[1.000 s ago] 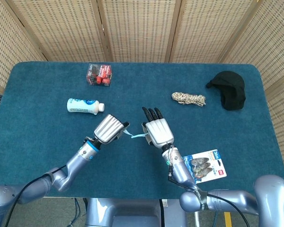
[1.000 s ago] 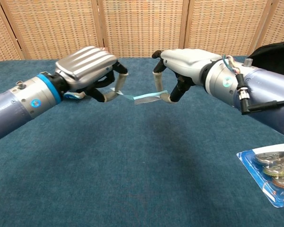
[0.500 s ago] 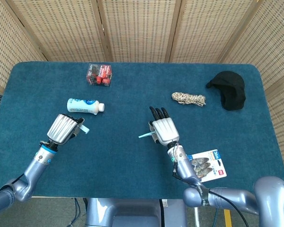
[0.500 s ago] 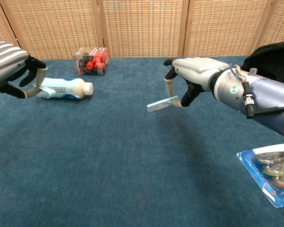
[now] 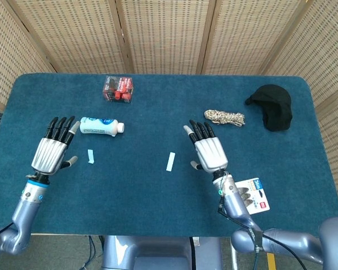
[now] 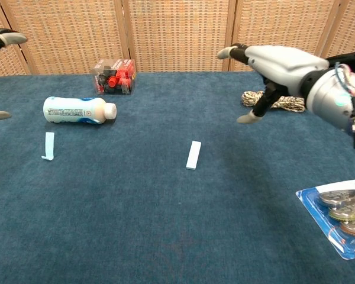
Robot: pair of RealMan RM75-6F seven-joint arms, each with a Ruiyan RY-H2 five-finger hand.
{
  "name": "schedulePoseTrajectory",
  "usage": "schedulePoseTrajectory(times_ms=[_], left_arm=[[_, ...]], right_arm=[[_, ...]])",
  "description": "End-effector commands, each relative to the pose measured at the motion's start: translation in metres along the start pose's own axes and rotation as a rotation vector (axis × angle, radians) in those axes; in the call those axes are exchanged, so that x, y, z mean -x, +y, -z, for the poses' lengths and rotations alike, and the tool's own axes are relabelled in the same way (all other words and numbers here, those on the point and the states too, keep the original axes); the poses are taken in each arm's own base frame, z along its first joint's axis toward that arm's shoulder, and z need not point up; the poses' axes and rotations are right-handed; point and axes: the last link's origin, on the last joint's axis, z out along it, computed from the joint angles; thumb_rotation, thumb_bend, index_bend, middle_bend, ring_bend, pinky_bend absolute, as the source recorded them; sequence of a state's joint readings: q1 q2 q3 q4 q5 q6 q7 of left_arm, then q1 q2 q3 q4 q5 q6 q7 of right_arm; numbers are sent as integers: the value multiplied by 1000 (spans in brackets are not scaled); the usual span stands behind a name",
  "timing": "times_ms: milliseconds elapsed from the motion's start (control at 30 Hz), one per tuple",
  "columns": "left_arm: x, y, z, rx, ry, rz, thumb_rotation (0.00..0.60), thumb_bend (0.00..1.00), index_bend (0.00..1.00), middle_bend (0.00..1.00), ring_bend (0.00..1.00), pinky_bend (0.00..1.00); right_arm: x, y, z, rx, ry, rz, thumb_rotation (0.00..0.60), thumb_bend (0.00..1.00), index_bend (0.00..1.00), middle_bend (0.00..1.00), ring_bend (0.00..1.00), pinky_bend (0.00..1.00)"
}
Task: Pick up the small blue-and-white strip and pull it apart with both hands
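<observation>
- Strip halves: two separate pieces lie flat on the table (image 5: pixel 158 225), well apart. The left piece (image 5: pixel 90 156) is just below the bottle (image 5: pixel 101 126); the right piece (image 5: pixel 170 161) lies near mid-table. Judged from this, your pull is done.
- Left hand (image 5: pixel 52 149): fingers spread, holding nothing, just left of its piece. The chest view shows only its fingertips.
- Right hand (image 5: pixel 209 149): fingers spread and empty, hovering to the right of its piece, apart from it.
- Placement: each piece lies beside the hand on its own side, which suggests you dropped each half where the pull ended.
- Writing: the bottle's blue print, the red box (image 5: pixel 118 88) and the blister card (image 5: pixel 250 195) carry labels too small to read.
</observation>
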State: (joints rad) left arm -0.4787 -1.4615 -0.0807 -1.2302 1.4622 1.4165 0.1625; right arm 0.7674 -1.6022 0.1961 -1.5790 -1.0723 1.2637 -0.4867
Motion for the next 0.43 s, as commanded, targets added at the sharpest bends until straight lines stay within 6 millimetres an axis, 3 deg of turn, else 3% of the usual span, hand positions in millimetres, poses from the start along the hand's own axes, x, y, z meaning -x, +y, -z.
schedulePoseTrajectory(times_ms=[33, 233, 300, 333, 433], left_arm=[[-22, -20, 35, -178, 27, 126, 600, 0, 0, 0, 0, 0], [-29, -32, 84, -324, 12, 245, 600, 0, 0, 0, 0, 0], [-30, -34, 94, -350, -12, 255, 600, 0, 0, 0, 0, 0], [-34, -36, 102, -372, -20, 255, 600, 0, 0, 0, 0, 0], [-40, -33, 120, -414, -30, 292, 600, 0, 0, 0, 0, 0]], right_arm=[[-12, 60, 33, 17, 115, 55, 600, 0, 0, 0, 0, 0], [-23, 135, 67, 116, 131, 68, 600, 0, 0, 0, 0, 0], [-26, 149, 81, 142, 147, 72, 600, 0, 0, 0, 0, 0], [-28, 159, 98, 167, 157, 64, 600, 0, 0, 0, 0, 0], [-29, 164, 135, 208, 151, 27, 600, 0, 0, 0, 0, 0]])
